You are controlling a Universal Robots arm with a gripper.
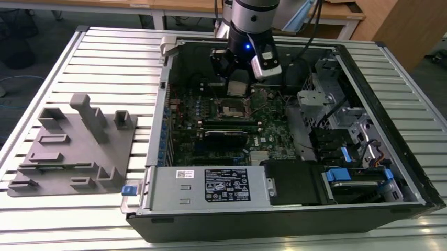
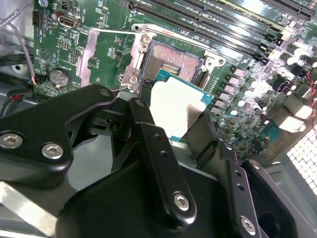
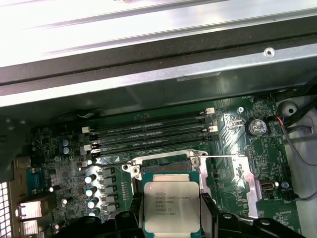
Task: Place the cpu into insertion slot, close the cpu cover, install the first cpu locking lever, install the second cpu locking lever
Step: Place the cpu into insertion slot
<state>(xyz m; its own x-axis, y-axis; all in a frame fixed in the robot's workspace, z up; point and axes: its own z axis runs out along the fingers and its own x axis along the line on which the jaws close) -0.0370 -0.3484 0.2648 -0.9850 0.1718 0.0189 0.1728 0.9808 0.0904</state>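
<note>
- Tool (image 1: 239, 86): fingers clamped on two opposite edges of the cpu, hanging from the arm inside the open case, above the board.
- Counter (image 1: 104, 57): slatted metal top. It carries the case and the tray.
- PC case (image 1: 279, 230): lying on its side with the side panel off.
- Grey moulded fixture tray (image 1: 70, 157): on the counter at the exterior view's left, well apart from the case.
- Green motherboard (image 3: 59, 173): flat on the case floor.
- Memory slots (image 3: 148, 131): long black rows just beside the insertion slot, running parallel to its edge.
- Cpu cover (image 2: 83, 62): swung open, lying off to one side of the slot and not over it.
- Insertion slot (image 2: 171, 62): contact field exposed, nothing seated in it.
- Cpu (image 3: 171, 206): rectangular, one side a little longer than the other. The metal lid faces up and its edges are roughly parallel to the slot rim. It is held at the slot's edge, not seated.
- Lever rods (image 3: 225, 157): thin, released, sticking out on either side of the slot.
</note>
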